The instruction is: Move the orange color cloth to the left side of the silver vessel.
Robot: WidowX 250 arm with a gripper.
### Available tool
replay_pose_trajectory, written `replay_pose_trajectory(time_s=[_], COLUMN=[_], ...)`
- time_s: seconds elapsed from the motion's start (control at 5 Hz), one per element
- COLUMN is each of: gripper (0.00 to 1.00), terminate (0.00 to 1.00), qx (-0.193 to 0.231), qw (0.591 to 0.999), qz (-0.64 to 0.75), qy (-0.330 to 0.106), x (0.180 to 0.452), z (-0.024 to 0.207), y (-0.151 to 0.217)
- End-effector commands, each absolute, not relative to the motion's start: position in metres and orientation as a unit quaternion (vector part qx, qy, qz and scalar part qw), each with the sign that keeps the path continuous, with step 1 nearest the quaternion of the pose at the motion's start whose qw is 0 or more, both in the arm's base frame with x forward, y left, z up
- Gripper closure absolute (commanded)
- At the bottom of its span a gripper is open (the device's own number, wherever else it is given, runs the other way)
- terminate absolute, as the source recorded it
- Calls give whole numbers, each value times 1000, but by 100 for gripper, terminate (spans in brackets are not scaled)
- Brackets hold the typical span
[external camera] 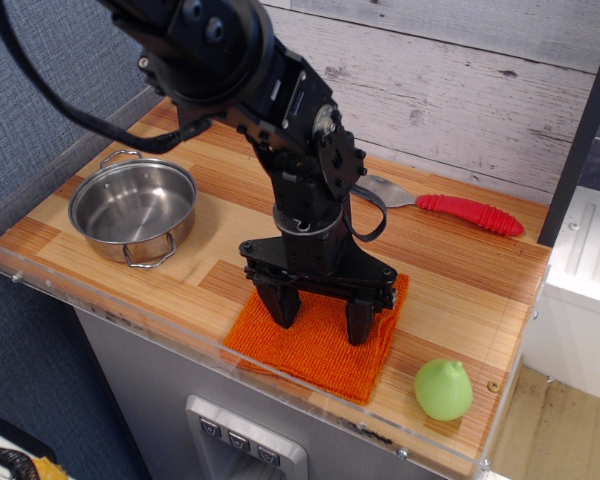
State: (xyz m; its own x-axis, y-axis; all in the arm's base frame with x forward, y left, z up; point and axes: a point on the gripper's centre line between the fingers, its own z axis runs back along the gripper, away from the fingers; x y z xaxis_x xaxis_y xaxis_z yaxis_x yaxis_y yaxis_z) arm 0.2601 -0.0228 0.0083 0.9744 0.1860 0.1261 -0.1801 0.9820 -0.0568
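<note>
The orange cloth [315,347] lies flat on the wooden table near the front edge, right of centre. My black gripper [318,315] is open, its two fingers spread wide and pointing down, with the tips on or just above the cloth's upper half. The silver vessel [133,208] stands empty at the left of the table, well apart from the cloth and the gripper. Part of the cloth's back edge is hidden behind the gripper.
A metal spoon with a red handle [450,209] lies at the back right. A green round object [443,389] sits at the front right corner. A clear plastic rim [110,310] runs along the table's front edge. A grey plank wall stands behind.
</note>
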Motion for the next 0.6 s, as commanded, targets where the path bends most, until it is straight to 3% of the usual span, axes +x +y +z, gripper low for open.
replay_pose_trajectory(time_s=[0.0, 0.4], gripper=[0, 0], terminate=[0, 0], qx=[12, 28], qw=[972, 946], qz=[234, 320], qy=[-34, -36], x=[270, 275], z=[5, 0], y=[-8, 10])
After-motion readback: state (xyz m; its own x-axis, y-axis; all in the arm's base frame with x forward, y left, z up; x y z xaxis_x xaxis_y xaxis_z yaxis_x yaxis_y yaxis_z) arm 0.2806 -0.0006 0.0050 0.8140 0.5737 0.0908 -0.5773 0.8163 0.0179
